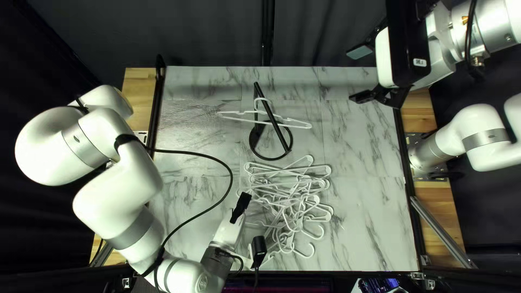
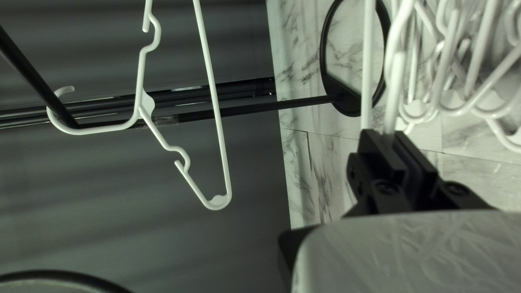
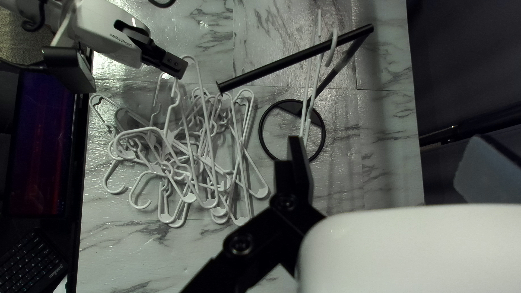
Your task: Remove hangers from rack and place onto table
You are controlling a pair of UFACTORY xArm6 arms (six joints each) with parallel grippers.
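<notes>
Okay, a white hanger (image 2: pixel 146 104) hangs on the rack (image 1: pixel 273 119), upper middle of the frame, with a hanger pile (image 1: pixel 289 190) below. The left gripper (image 1: pixel 243 199), lower middle, is clamped on another hanger (image 2: pixel 391 114); the right gripper (image 1: pixel 354 76), upper right, has jaws wide apart.

Left wrist view cuts off one end of the hanger (image 2: pixel 216 111) on the rack (image 2: pixel 255 108).

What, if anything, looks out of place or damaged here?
Only the pile of white hangers: they lie crisscrossed, hooks pointing different ways, so they look tangled, and some reach close to the near edge of the table. The rack stands upright with one hanger on it. I see no breakage or spill.
</notes>
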